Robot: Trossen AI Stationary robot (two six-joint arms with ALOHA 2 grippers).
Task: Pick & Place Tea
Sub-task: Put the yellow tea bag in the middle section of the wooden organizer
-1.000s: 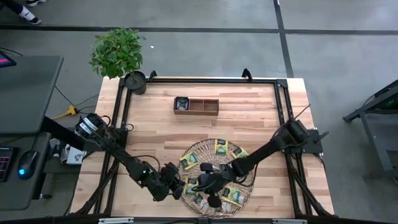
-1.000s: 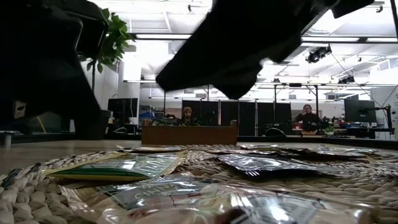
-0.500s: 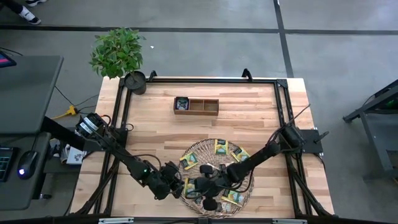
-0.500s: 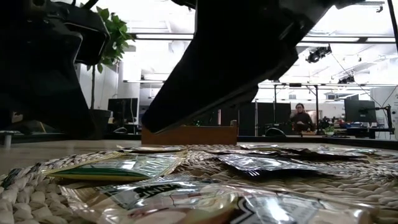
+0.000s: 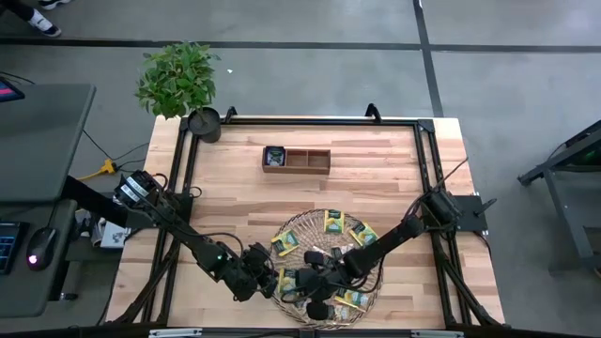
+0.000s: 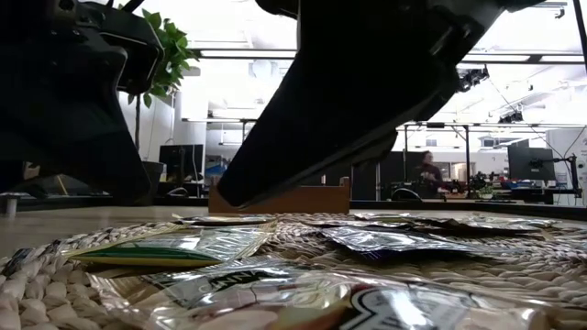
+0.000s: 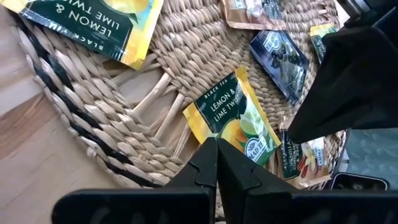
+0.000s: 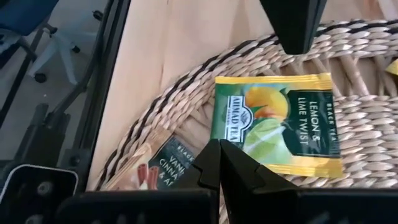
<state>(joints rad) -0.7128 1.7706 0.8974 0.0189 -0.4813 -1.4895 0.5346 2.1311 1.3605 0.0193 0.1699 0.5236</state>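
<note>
Reaching lower over the round woven tray than a second ago, the right arm now hangs low near its middle, while the left arm has stayed put at the tray's 8 o'clock edge. On the desk, a wooden compartment box sits at 12 o'clock, well apart from the tray, with one sachet in its left cell. Both the left gripper and the right gripper have their jaws clenched, holding nothing, and point at the same lemon and lime sachet, part of the tea scattered across the tray. With both arms crowding one corner, they could collide, and jaws pressed shut would only push the flat sachet along the weave.
</note>
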